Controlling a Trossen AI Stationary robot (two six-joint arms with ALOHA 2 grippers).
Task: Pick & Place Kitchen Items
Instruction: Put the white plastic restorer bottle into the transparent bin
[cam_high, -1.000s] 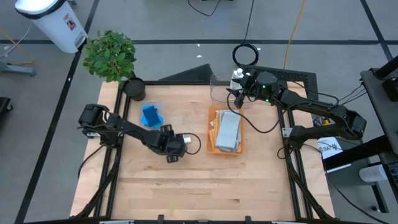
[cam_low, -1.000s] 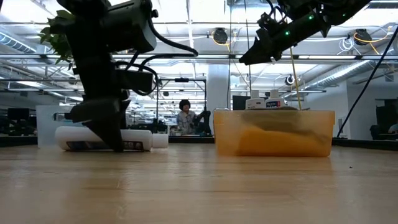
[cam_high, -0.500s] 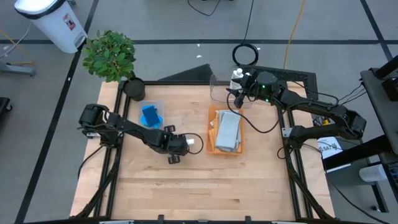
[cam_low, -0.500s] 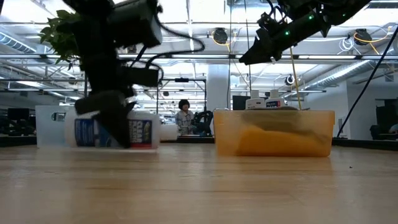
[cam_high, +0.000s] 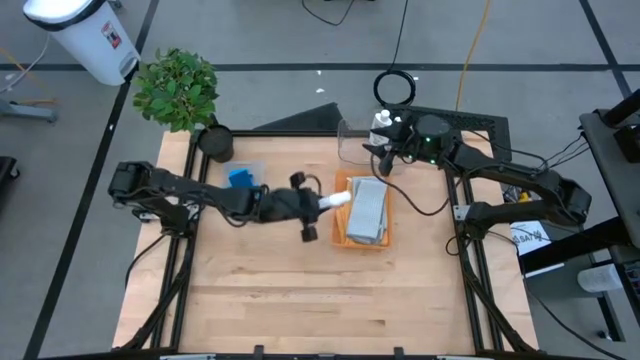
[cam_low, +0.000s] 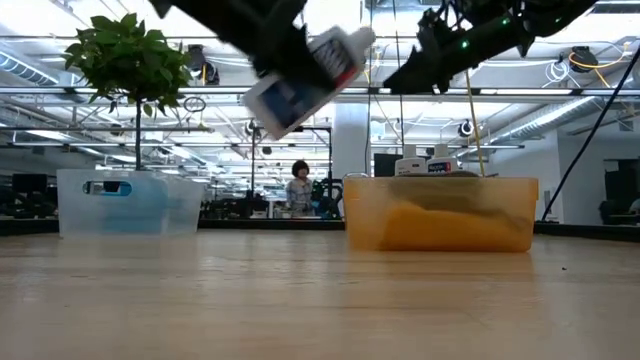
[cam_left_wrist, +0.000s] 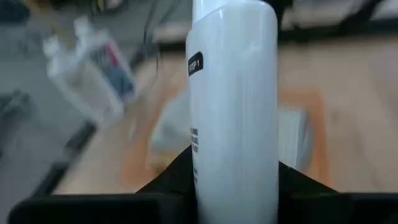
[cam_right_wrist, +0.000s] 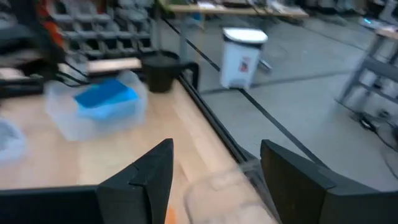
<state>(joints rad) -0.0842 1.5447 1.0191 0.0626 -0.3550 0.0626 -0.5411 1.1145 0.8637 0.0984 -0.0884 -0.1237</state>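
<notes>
My left gripper (cam_high: 312, 204) is shut on a white bottle with a blue label (cam_high: 336, 199), high above the table beside the left edge of the orange tray (cam_high: 342, 238). In the low view the bottle (cam_low: 305, 72) is tilted, cap end up. A grey folded cloth (cam_high: 367, 208) lies in the tray. Blue sponges (cam_high: 241, 184) lie in a clear bin. My right gripper (cam_high: 383, 152) is open and empty, held high over the far clear bin (cam_high: 350, 143), where another white bottle (cam_high: 381, 124) stands. My left gripper pinches the bottle's white body (cam_left_wrist: 233, 155) between its two fingers (cam_left_wrist: 177, 177), one on each side. The bottle runs forward beyond the fingers, toward the tray. It is lifted clear of the table, tilted with its cap end (cam_low: 362, 40) higher.
A potted plant (cam_high: 178, 88) and a black pot (cam_high: 216, 141) stand at the far left corner. A white waste bin (cam_high: 85, 35) stands on the floor beyond. Bare wood (cam_high: 300, 290) fills the near half of the table.
My left gripper has lifted the bottle off the table, where it lay on its side, and carried it up and toward the table's right and far side, to the orange tray. The bottle now hangs tilted, clear of the table. My right gripper has kept still.
</notes>
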